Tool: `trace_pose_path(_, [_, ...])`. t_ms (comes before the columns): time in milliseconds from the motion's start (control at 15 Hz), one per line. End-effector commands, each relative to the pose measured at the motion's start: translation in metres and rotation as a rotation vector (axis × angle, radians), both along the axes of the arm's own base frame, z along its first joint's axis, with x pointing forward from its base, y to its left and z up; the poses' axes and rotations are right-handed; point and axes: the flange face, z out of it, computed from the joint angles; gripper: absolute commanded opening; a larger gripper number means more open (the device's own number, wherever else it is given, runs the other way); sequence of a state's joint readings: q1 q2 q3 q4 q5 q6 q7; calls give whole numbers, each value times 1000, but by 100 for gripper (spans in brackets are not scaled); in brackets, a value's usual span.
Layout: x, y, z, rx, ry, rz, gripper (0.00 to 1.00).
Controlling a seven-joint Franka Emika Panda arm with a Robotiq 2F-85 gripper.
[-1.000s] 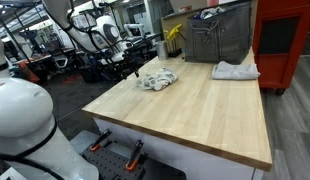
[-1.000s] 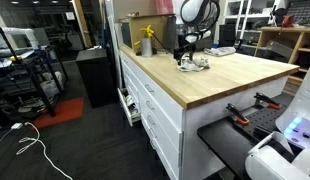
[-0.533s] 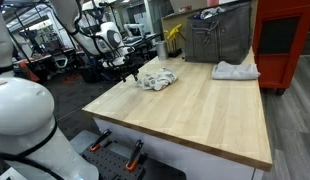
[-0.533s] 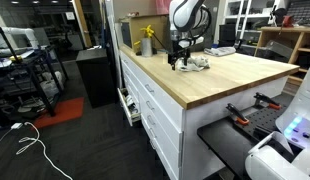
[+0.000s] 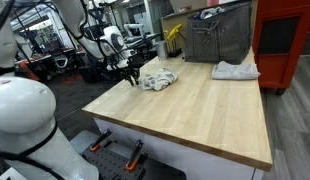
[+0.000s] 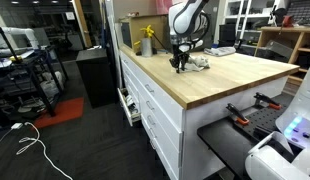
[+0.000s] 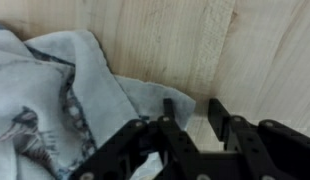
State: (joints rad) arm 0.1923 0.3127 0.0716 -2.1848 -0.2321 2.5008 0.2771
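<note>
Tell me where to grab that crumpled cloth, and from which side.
Probably pinch a raised fold at the edge of the crumpled cloth beside the end effector, coming down from above: it lies slumped on the wooden table, so only a ridge offers purchase.

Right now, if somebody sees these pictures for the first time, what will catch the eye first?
The eye goes first to the crumpled cloth near the far edge of the wooden table, with the gripper down at its side. In the wrist view the black fingers sit right at the cloth's hem. Farther back, a white cloth lies in front of a grey container.
</note>
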Motion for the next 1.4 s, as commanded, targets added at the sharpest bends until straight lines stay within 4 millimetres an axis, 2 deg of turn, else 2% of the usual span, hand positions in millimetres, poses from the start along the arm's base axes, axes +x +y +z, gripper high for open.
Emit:
trace_pose_path(0, [5, -6, 8, -21, -50, -13, 12])
trace_pose_path(133, [3, -9, 14, -19, -64, -8, 0])
trace_pose_path(333, [-10, -7, 36, 2, -79, -9, 1])
trace_pose_path(667, [-53, -7, 98, 52, -85, -47, 1])
trace_pose_path(867, [-71, -9, 135, 63, -76, -74, 1])
trace_pose_path(1000, [-74, -7, 154, 62, -57, -71, 1])
trace_pose_path(1333, [-67, -6, 193, 55, -65, -74, 1])
